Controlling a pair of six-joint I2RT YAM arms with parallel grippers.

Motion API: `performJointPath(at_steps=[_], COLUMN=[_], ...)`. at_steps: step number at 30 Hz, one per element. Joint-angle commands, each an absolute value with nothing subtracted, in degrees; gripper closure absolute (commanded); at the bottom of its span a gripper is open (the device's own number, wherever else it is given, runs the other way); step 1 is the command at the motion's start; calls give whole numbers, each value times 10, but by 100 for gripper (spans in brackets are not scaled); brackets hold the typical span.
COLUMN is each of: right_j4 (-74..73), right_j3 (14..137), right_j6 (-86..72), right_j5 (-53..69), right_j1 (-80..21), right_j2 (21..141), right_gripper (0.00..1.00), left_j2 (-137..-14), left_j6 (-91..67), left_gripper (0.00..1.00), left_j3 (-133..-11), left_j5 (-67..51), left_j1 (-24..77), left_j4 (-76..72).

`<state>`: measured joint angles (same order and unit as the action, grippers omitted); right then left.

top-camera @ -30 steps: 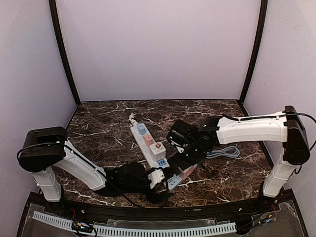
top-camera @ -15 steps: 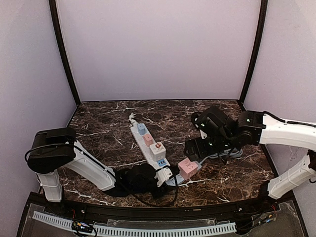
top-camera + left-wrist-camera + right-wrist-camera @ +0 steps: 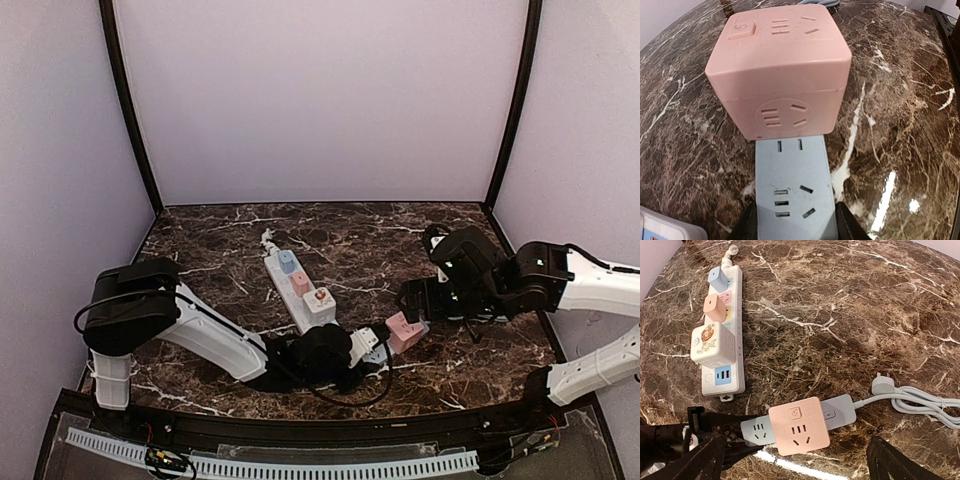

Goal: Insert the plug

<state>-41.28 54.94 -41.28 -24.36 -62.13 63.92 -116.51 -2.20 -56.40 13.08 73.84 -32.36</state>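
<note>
Left gripper (image 3: pixel 796 221) clamped on the near end of the grey-blue power strip (image 3: pixel 792 190), one black finger against each long side. Strip lies flat on the marble table (image 3: pixel 840 315). Pink cube socket (image 3: pixel 780 70) sits on top of the strip, just past the gripper, with its switch face up. In the right wrist view the strip's far end sticks out from under the cube. Grey cable (image 3: pixel 925 407) runs from that end and loops in a loose bundle. White plug (image 3: pixel 883 385) lies loose on the table at the bundle's near side, not in any socket. Right gripper (image 3: pixel 795 454) spread wide, holding nothing, above the cube. White power strip (image 3: pixel 736 355) lies apart to the left, carrying a blue adapter (image 3: pixel 717 276), a pink adapter (image 3: pixel 715 307) and a white cube charger (image 3: pixel 710 344).
</note>
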Motion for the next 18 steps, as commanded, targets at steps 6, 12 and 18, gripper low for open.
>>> performJointPath(at_steps=[6, 12, 18], right_j4=[-363, -314, -265], right_j3=[511, 490, 484], right_j6=[-440, -429, -399], right_j5=[-327, -351, -380], right_j1=[-624, -625, -624], right_j2=[607, 570, 548], right_gripper=[1, 1, 1], left_j2=[-1231, -1250, -1237], left_j6=[-7, 14, 24], left_gripper=[69, 62, 31], left_j3=[-674, -711, -714], left_j5=[143, 130, 116], left_j1=[704, 686, 680], left_j4=[-292, -282, -275])
